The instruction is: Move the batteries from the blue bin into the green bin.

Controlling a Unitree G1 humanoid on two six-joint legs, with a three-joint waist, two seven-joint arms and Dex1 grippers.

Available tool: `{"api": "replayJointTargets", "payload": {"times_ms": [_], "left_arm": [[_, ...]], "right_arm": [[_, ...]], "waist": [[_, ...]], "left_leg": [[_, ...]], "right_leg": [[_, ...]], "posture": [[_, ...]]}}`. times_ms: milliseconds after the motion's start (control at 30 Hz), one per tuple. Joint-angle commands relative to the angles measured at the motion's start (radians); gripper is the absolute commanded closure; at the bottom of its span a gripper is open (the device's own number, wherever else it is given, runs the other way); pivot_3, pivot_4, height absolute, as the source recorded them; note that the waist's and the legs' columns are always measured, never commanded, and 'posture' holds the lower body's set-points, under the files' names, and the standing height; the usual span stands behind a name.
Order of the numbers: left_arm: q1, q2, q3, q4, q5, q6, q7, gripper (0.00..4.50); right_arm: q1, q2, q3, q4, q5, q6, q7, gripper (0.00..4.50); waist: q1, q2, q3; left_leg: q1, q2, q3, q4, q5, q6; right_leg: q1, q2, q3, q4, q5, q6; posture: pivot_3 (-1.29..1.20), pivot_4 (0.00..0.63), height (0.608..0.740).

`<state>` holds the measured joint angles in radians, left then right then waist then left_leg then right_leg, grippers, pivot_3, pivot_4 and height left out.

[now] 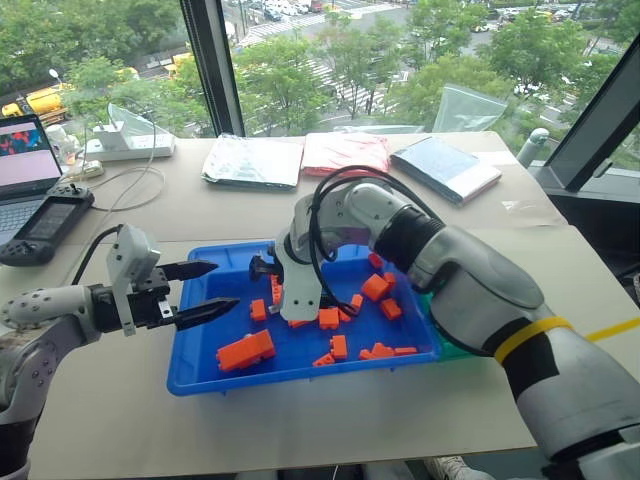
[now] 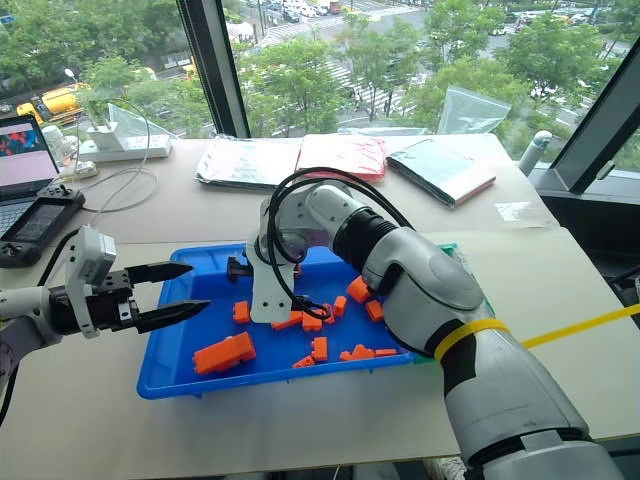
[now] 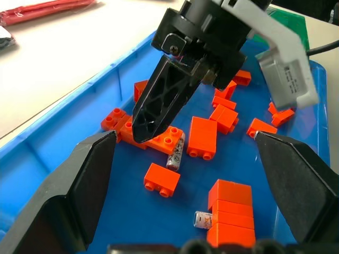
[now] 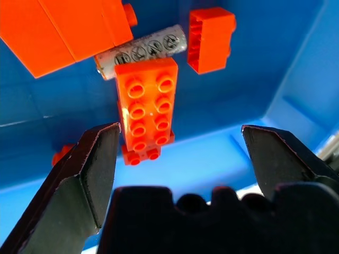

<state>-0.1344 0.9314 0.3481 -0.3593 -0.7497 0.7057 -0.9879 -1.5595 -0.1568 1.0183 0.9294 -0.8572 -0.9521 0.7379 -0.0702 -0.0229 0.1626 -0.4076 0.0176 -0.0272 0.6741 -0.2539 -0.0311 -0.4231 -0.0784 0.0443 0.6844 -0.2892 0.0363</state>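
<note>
The blue bin [image 1: 300,378] lies mid-table, scattered with orange bricks [image 1: 245,350]. In the left wrist view one battery [image 3: 175,153] lies among the bricks and another [image 3: 202,219] rests against a brick stack. My right gripper [image 4: 179,132] reaches down into the bin's far-left part, open, above a brick and a battery [image 4: 143,50]; one of its fingers [image 3: 159,100] stands close to the first battery. At the bin's left rim my left gripper [image 1: 226,284] hovers, open and holding nothing. The green bin [image 3: 288,24] sits just past the blue bin's right end, mostly hidden by my right arm.
A laptop [image 1: 25,155], a handheld controller [image 1: 45,225] and a power strip [image 1: 130,148] are at the back left. Bagged items [image 1: 255,160], a red packet [image 1: 345,152] and a notebook [image 1: 445,168] lie along the far edge by the window. Bare table surrounds the bin's front.
</note>
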Motion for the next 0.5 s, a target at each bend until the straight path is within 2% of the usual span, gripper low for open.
{"api": "replayJointTargets", "payload": {"times_ms": [33,300,400,500], "left_arm": [[0.005,0.012,0.032,-0.042,-0.022,0.010,0.008,0.00],[0.014,0.004,0.045,-0.072,-0.038,0.030,0.034,0.00],[0.015,0.003,0.045,-0.074,-0.042,0.032,0.039,0.00],[0.012,0.005,0.042,-0.071,-0.043,0.030,0.039,0.00]], "right_arm": [[-0.032,0.038,0.007,0.016,-0.046,-0.031,-0.041,0.23],[-0.006,0.102,0.036,0.112,-0.127,-0.014,-0.097,0.23],[-0.009,0.107,0.031,0.128,-0.135,-0.015,-0.107,0.92],[-0.011,0.108,0.028,0.134,-0.144,-0.020,-0.113,1.83]], "waist": [[0.000,0.000,0.000],[-0.001,0.000,0.000],[-0.001,0.000,0.000],[-0.002,0.000,0.000]], "left_leg": [[0.000,0.000,0.000,0.000,0.000,0.000],[0.001,0.000,-0.001,-0.001,0.000,0.000],[0.002,0.000,-0.001,-0.001,0.000,0.001],[0.002,0.001,-0.001,-0.001,0.000,0.000]], "right_leg": [[0.000,0.000,0.000,0.000,0.000,0.000],[0.000,0.000,0.000,0.001,0.000,0.000],[0.001,0.001,0.000,0.001,0.000,0.000],[0.001,0.001,0.000,0.002,0.000,0.000]], "posture": [[0.00,0.150,0.740],[0.00,0.150,0.740],[0.00,0.150,0.740],[0.00,0.150,0.740]]}}
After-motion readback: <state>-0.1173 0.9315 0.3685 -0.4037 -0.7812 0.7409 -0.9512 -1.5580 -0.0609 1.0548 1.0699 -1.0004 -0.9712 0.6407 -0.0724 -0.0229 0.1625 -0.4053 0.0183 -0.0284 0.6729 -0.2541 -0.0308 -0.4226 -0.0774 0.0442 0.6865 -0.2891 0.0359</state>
